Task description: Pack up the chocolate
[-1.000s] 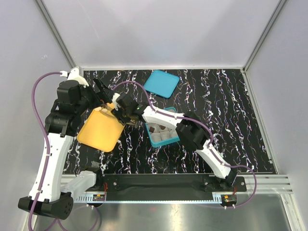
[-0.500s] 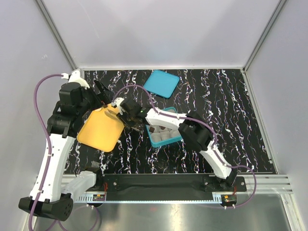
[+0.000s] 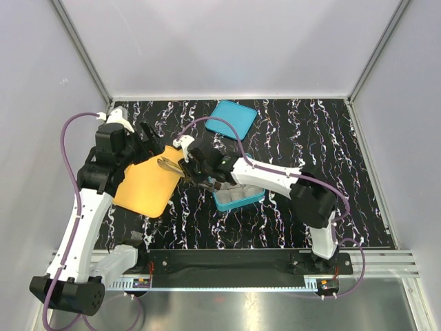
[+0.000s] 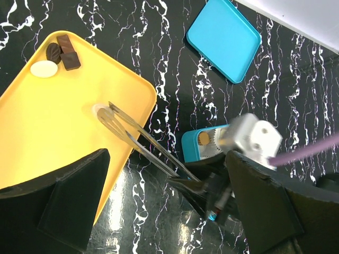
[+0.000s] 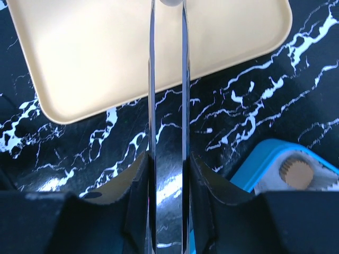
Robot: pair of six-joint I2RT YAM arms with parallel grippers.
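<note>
Tongs (image 5: 151,106) sit pinched in right jaws, tips over yellow tray (image 4: 47,132); left jaws spread wide.

**What your views hide around the tongs and the box**

From the right wrist, the tongs (image 5: 168,79) run off the top edge, so you lose their tips and all but a sliver of the pale piece (image 5: 169,2) there. The blue box (image 5: 249,161) is cut by that picture's right edge. From above, the right arm (image 3: 265,177) covers much of the box, and its contents are too small to tell. The left arm (image 3: 117,148) hides the far corner of the yellow tray (image 3: 145,193). From the left wrist, the right gripper (image 4: 193,182) is blurred and masks most of the box.
</note>
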